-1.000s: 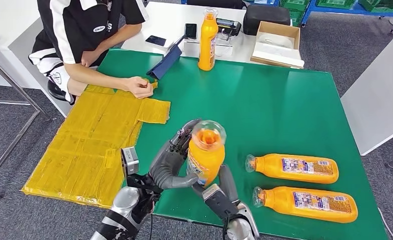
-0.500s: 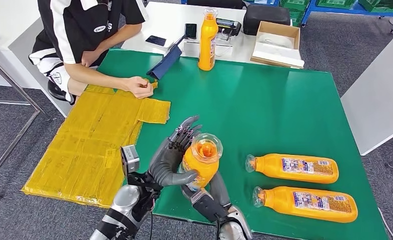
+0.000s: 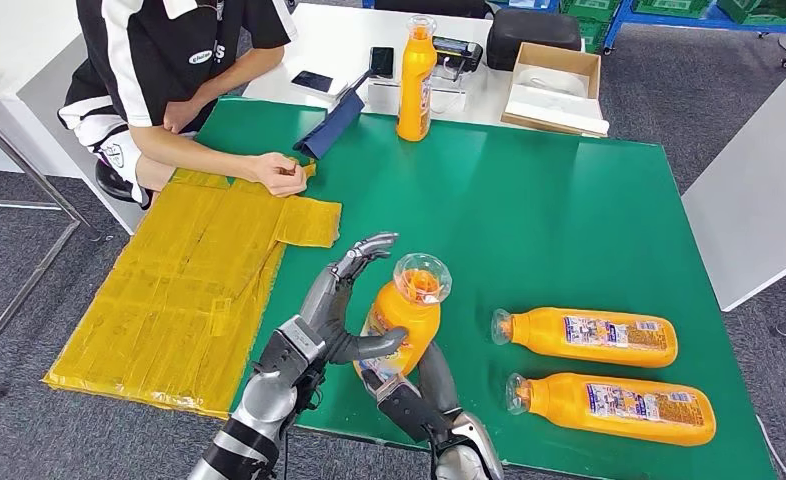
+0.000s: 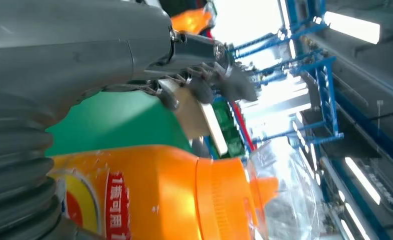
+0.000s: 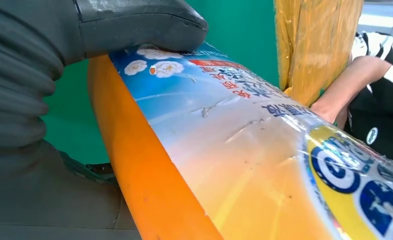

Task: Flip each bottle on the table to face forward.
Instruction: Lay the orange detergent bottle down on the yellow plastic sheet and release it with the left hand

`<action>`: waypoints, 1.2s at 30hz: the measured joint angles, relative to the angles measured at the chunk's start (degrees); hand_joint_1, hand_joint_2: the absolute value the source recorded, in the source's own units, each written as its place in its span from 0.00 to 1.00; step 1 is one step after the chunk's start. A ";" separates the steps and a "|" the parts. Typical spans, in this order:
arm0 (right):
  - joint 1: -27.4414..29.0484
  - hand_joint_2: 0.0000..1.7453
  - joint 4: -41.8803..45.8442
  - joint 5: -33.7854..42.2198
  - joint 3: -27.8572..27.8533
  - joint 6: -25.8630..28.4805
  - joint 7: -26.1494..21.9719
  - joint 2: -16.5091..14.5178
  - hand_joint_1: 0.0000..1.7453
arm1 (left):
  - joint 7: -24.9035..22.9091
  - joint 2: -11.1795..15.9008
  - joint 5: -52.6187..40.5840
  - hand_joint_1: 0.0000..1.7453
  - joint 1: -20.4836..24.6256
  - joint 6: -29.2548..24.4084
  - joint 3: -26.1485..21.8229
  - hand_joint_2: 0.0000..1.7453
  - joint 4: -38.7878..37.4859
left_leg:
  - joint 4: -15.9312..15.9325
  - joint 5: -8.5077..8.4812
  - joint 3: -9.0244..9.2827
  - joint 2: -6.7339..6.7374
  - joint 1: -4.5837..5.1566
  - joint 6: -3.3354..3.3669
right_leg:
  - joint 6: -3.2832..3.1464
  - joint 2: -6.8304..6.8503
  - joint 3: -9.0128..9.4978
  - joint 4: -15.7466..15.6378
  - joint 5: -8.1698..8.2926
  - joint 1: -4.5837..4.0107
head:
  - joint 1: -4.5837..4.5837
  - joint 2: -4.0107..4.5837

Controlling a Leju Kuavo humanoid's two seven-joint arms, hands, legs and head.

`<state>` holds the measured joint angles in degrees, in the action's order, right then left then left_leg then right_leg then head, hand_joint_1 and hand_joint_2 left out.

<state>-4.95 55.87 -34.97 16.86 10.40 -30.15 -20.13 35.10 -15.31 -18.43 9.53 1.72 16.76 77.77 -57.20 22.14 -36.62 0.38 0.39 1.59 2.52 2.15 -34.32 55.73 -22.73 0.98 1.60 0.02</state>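
Above the near edge of the green table, my right hand grips the lower part of an orange bottle. The bottle is tilted, its clear cap pointing up and away. In the right wrist view my thumb presses on the bottle's blue label. My left hand is beside the bottle; its thumb touches the side and its fingers stretch straight, off the bottle. The left wrist view shows that bottle next to the palm. Two more orange bottles lie on their sides at the near right, labels up.
A fourth orange bottle stands upright at the green table's far edge. A person sits at the far left, one hand on a yellow sheet that covers the table's left side. A blue folder and a cardboard box are at the back.
The bottle has dropped lower and tilted further, its cap leaning away. My left fingers stay straight, with the thumb against the bottle. My right hand keeps its grip.
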 joint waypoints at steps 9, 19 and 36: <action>-0.02 1.00 0.01 0.53 0.68 0.17 -0.28 0.16 1.00 | 2.00 -0.02 -2.31 0.00 -0.18 1.04 0.06 1.00 -0.84 | 0.00 0.00 0.00 0.00 -0.01 0.00 | 0.00 0.00 -0.01 0.00 0.00 0.00 | -0.01 0.00; 1.17 1.00 0.02 1.27 1.42 0.81 -0.83 0.48 1.00 | 2.20 0.11 -1.81 0.00 -0.12 6.79 0.77 1.00 -5.16 | 0.00 0.01 -0.01 0.00 0.00 0.00 | 0.00 0.00 -0.01 0.00 0.00 0.00 | 0.00 0.00; 2.54 1.00 0.02 2.08 1.38 1.29 -0.63 0.52 1.00 | 2.73 0.16 -1.42 1.00 0.63 7.05 1.36 1.00 -8.70 | 0.00 0.01 -0.01 -0.01 0.00 0.00 | 0.00 0.00 0.00 0.00 -0.01 0.00 | 0.00 0.00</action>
<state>-2.41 55.89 -32.89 18.24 11.69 -30.77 -19.61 37.82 -15.15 -19.85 10.16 8.77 18.11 69.07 -57.20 22.14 -36.64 0.37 0.38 1.59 2.52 2.15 -34.32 55.73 -22.74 0.98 1.60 0.02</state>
